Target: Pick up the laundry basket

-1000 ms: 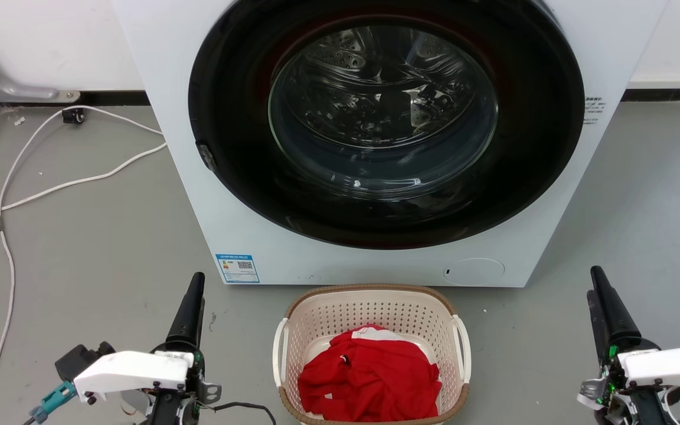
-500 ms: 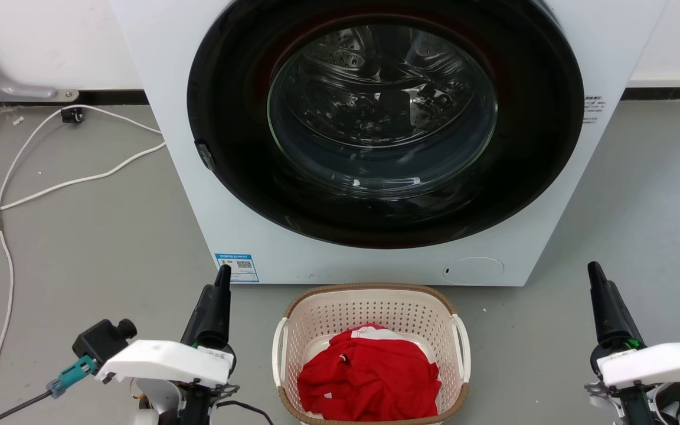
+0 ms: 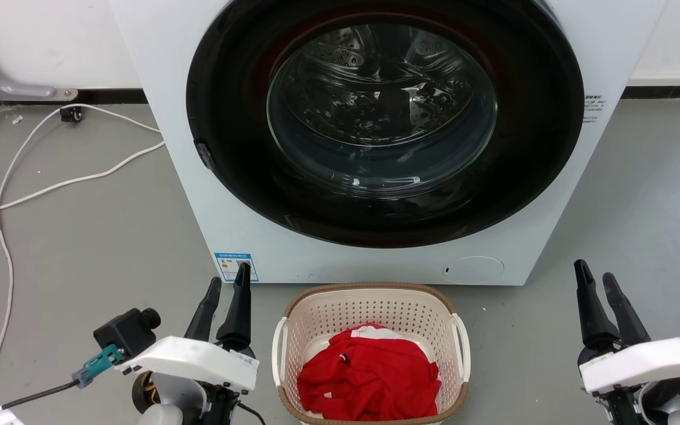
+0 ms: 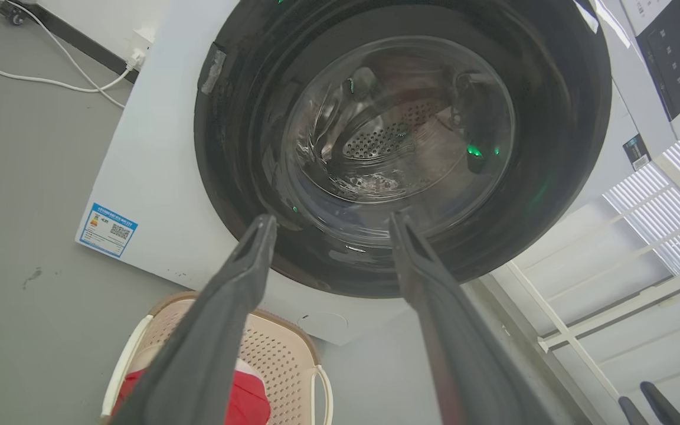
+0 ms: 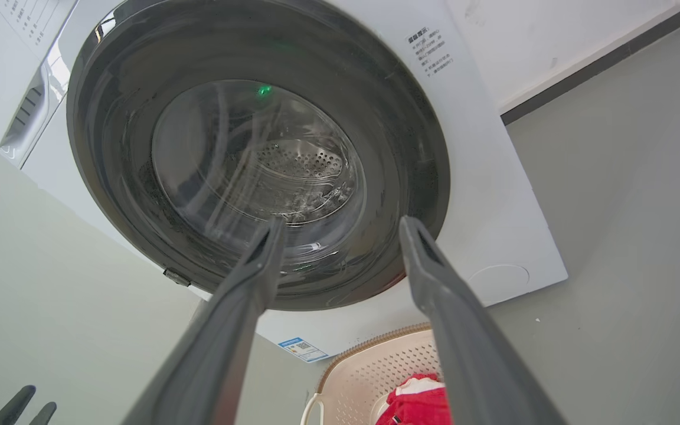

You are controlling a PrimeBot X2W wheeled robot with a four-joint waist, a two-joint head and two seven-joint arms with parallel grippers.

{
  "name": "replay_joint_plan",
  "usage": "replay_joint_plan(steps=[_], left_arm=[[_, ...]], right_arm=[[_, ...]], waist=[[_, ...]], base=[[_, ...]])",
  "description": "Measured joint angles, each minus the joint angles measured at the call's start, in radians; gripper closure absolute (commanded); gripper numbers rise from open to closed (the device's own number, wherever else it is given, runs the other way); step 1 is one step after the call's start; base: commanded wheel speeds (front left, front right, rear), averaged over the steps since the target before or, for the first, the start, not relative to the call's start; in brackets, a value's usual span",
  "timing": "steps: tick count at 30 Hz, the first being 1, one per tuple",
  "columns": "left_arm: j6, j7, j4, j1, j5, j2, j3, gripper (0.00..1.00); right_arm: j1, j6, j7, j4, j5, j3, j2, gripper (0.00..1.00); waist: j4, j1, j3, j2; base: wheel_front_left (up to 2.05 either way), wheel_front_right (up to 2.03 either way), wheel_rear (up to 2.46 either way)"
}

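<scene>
Jaws released on left gripper (image 3: 229, 274) and right gripper (image 3: 594, 270), both empty.
Laundry basket (image 3: 369, 310) sits on floor (image 3: 110, 236) at 6 o'clock, before washer (image 3: 384, 130), between grippers, touching neither; red garment (image 3: 369, 378) inside.

The laundry basket (image 3: 369, 287) sits on the gray floor (image 3: 80, 248) at 6 o'clock, with a red cloth (image 3: 369, 375) inside. My left claw (image 3: 229, 274) is at 8 o'clock and my right claw (image 3: 594, 270) at 4 o'clock, fingers apart, touching nothing. The big washer (image 3: 157, 71) stands at 12 o'clock.
</scene>
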Motion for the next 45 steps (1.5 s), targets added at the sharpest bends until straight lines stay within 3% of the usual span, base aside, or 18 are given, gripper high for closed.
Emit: replay_joint_plan(steps=[22, 45], left_arm=[[0.048, -0.064, 0.019, -0.018, 0.309, 0.007, -0.076, 0.0], [0.074, -0.12, 0.038, -0.026, 0.518, 0.014, -0.126, 0.0]], right_arm=[[0.038, 0.0, 0.021, -0.066, -0.299, 0.021, 0.003, 0.0], [0.057, 0.0, 0.01, -0.097, -0.496, 0.022, 0.006, 0.0]], waist=[[-0.001, 0.0, -0.002, 0.0], [0.003, 0.0, -0.001, 0.0]], base=[[0.0, 0.0, 0.0], [0.0, 0.0, 0.0]])
